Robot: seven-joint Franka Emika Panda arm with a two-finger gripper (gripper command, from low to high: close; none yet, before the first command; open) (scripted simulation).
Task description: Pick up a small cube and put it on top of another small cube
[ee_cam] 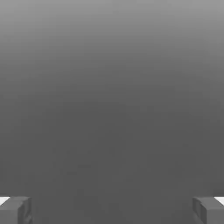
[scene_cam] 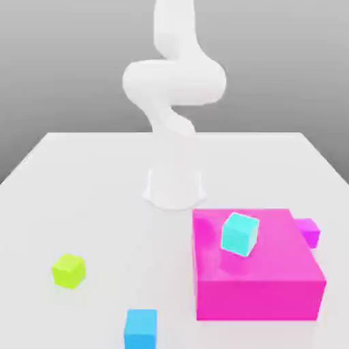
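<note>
so, magenta-purple cube (scene_cam: pixel 311 233): sits low beside the big pink block (scene_cam: pixel 255 300), at the exterior view's right, partly hidden by it; cannot tell whether touching or just apart.
direction from gripper (ee_cam: pixel 112 211): cannot tell exactly; from the base of the white arm (scene_cam: pixel 174 184), lies toward the exterior view's right and nearer the viewer.
long axis: none to speak of, being a cube; looks slightly turned against the block's side, so probably calls for a matching wrist turn.
gripper opening: stands wide, fingers (ee_cam: pixel 22 211) well apart at both sides of the hand view.
gripper hold: has nothing between the fingers, touches nothing visible.
lime cube (scene_cam: pixel 69 271): rests on the white table (scene_cam: pixel 123 225), at the exterior view's left, across the block from the purple one; offers a bare top for stacking.
cyan cube (scene_cam: pixel 239 234): sits on top of the pink block, near the likely approach; best avoided.
blue cube (scene_cam: pixel 141 330): rests nearer the viewer than the lime one; plays no part.
step in hand: seems barely begun, with both task cubes apart and ungrasped.
next move: probably calls for aiming down over the purple cube, with one finger clear of the block wall; could scrape or jam there.
</note>
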